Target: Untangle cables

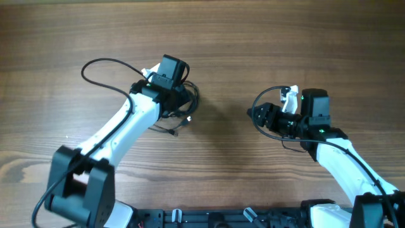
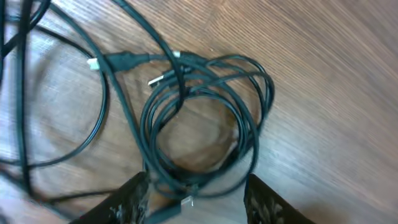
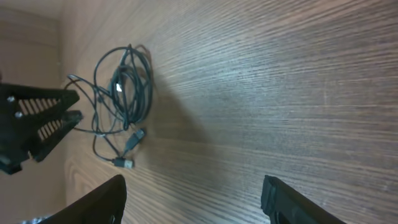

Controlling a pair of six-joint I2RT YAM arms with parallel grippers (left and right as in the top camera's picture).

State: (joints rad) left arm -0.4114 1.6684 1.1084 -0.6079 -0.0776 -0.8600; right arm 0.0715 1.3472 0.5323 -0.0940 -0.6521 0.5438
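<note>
With the cables (image 2: 252,140) coiled mid-frame under the left gripper (image 2: 196,202), whose half-open jaws straddle the coil's near edge without clamping, it should pinch one strand only, while the right gripper (image 3: 193,186) waits partly open, empty.

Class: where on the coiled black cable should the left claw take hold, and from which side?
Probably grip the coil at its near arc, where the strands bunch together inside the open left claw. Come straight down: it lies flat on the table, offering no raised edge.
</note>
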